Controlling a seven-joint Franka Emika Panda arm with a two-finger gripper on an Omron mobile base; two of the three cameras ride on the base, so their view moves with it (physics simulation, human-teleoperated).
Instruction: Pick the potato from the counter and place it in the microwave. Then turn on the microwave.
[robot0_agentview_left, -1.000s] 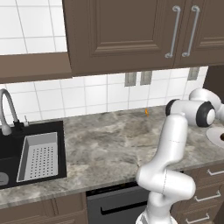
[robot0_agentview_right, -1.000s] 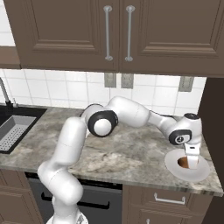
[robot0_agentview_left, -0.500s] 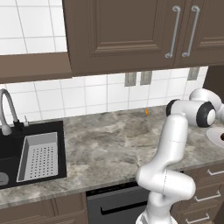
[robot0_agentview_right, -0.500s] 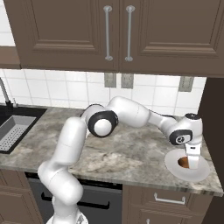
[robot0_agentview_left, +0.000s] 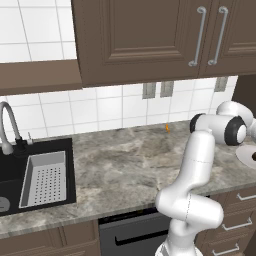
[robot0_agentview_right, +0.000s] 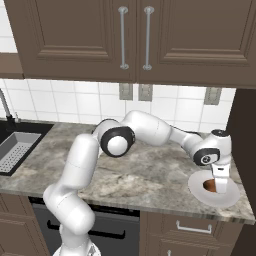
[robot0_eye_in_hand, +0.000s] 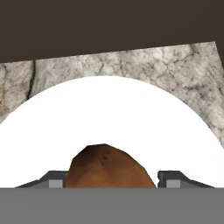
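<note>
Hand view cuts off the potato (robot0_eye_in_hand: 109, 168) between the claw (robot0_eye_in_hand: 110, 178) fingertips; grip unclear.

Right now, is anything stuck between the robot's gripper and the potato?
No, nothing visible is in the way. In the hand view the potato sits on the white plate, right between the two fingertips of the gripper. In the right base view the gripper hangs just over the potato.
</note>
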